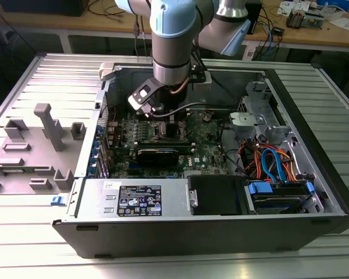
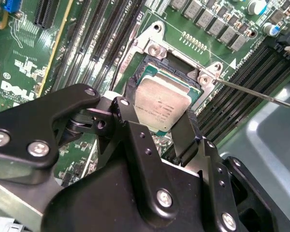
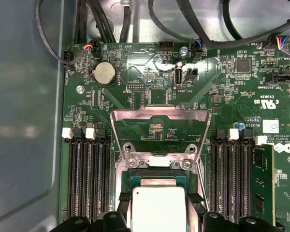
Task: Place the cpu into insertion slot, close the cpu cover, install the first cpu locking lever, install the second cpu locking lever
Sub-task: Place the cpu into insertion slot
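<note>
The arm's hand hangs low inside the open computer case, over the motherboard; a grey fixture tray lies at nine o'clock.

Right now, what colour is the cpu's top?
Silvery grey metal; the cpu shows best in the second wrist view.

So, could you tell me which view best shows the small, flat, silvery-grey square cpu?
The second wrist view: the cpu shows nearly whole. The first wrist view crops it; in the exterior view the arm covers it.
</note>
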You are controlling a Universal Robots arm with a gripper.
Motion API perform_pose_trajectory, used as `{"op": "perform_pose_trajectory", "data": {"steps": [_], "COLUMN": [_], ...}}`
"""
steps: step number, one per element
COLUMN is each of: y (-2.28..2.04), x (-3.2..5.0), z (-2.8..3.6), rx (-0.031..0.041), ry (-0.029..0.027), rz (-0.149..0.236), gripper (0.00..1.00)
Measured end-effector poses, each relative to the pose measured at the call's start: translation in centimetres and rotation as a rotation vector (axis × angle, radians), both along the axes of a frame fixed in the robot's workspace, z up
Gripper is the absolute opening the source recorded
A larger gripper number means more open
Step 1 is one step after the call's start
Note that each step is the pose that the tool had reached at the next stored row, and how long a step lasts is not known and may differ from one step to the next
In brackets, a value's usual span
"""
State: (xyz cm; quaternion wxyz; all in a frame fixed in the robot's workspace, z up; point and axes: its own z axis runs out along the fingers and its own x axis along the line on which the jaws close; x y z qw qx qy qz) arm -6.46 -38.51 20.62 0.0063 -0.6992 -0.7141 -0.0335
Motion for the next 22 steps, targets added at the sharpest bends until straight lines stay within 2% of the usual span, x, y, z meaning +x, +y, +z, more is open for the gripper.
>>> {"op": "perform_pose_trajectory", "data": {"steps": [8, 15, 22], "y": [0.00, -0.01, -0.01], "x": [0.00, 0.00, 0.00], "z": [-0.42, -0.74, -0.77], "rx": [-0.0001, -0.0005, -0.0001], "ry": [0.0000, 0.0003, 0.0000], "rz": [-0.028, -0.039, -0.039], "gripper": [0.54, 0.54, 0.54]}}
